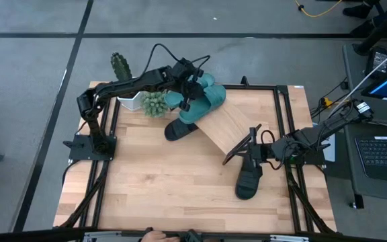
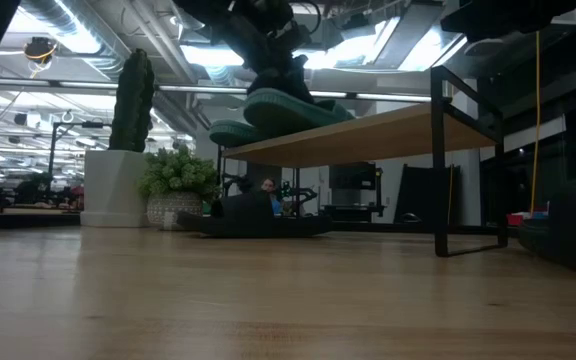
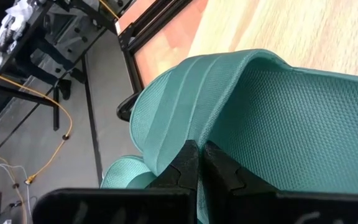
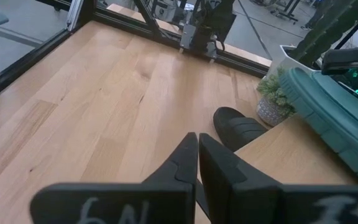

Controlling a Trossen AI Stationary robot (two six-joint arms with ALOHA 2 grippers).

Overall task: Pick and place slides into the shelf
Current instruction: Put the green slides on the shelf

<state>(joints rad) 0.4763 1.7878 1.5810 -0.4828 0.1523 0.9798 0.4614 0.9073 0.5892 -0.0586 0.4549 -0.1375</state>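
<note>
Two teal slides [image 1: 207, 102] lie side by side at the far end of the shelf's light-wood board [image 1: 230, 129], soles on the wood [image 2: 278, 108]. My left gripper [image 1: 192, 94] reaches in from the left and is shut on one of them. One black slide [image 1: 180, 130] lies on the table at the shelf's left side, partly under the board [image 2: 258, 222]. The other black slide [image 1: 248, 181] lies on the table near the shelf's right end. My right gripper [image 4: 197, 144] is shut and hovers by that end of the shelf [image 4: 291, 155], touching nothing that I can see. My left gripper pinches the edge of the teal slide's broad strap [image 3: 185, 124] between its two fingers [image 3: 188, 163]. It comes at the slide slanting down from the table's left. The slide rests on the shelf's board next to the second teal slide [image 3: 122, 173].
A tall cactus in a white pot [image 2: 120, 150] and a small green plant [image 1: 154, 103] stand at the table's far left, close to the left arm. The shelf's black frame leg [image 2: 438, 170] stands on the table. Bare tabletop [image 1: 166, 181] spreads toward the near edge.
</note>
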